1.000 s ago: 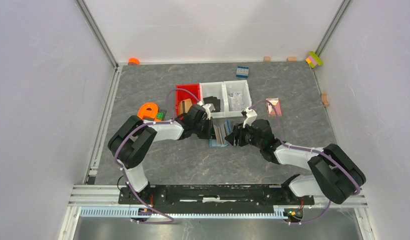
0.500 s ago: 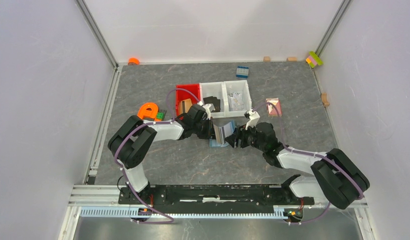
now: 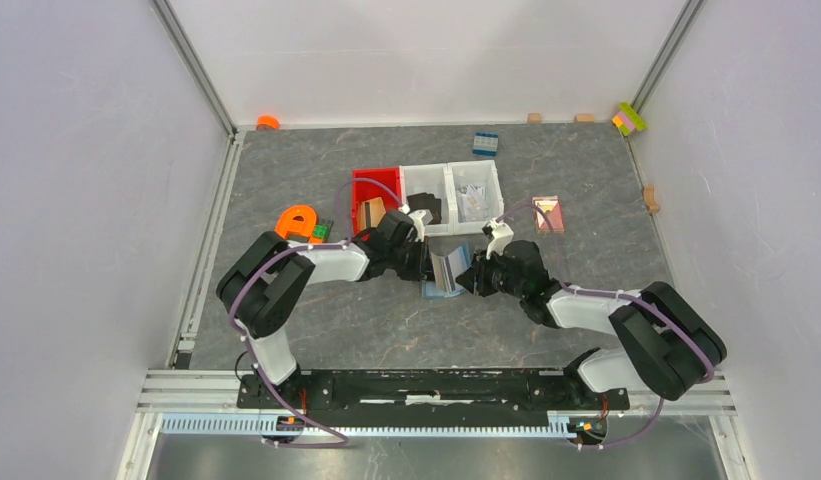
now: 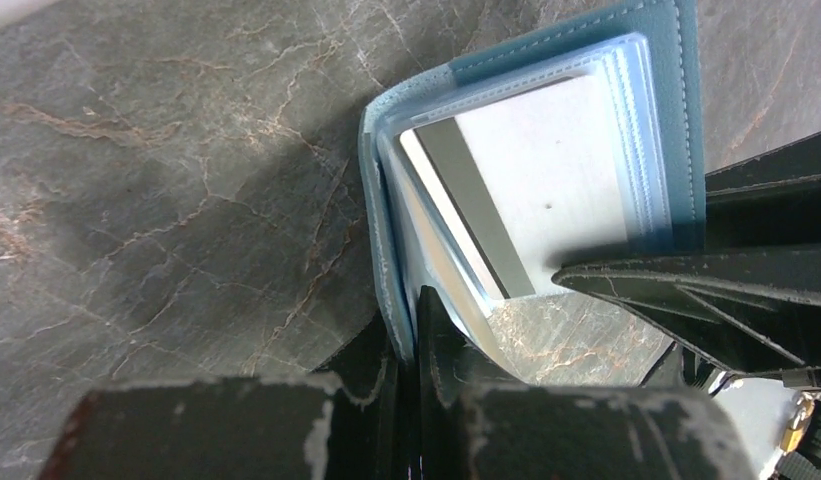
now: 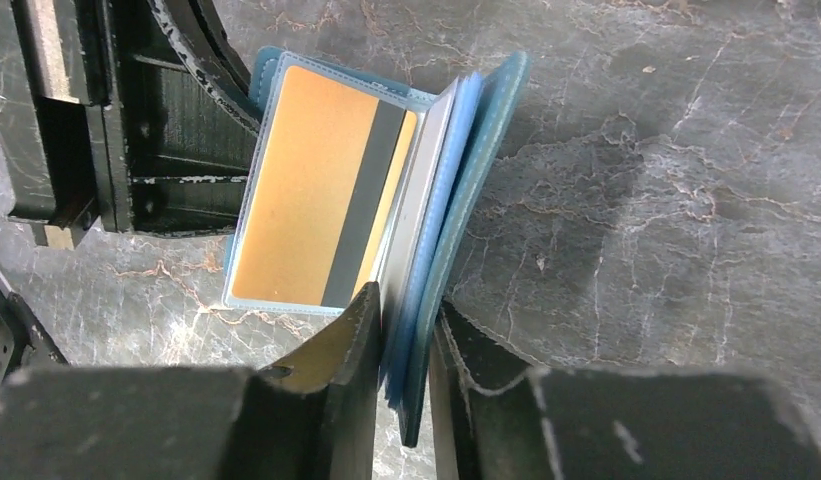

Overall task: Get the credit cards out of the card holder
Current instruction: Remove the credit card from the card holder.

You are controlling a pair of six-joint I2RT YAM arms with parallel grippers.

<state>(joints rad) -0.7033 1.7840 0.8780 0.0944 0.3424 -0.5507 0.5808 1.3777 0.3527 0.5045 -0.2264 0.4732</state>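
Left gripper (image 4: 408, 322) clamped tight on one cover edge of the card holder (image 4: 576, 45). Right gripper (image 5: 406, 305) pinches the opposite cover plus some clear sleeves. Holder is fanned open between the two arms, low over the grey marbled table (image 3: 316, 330), near the bins (image 3: 451, 180). Tan-gold card (image 5: 306, 190) with a dark stripe sits in one sleeve, silvery-grey card (image 4: 556, 170) in another.

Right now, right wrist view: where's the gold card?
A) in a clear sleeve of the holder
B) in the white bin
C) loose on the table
A: the gold card lies flat behind clear plastic with a stitched border, a page of the open holder.
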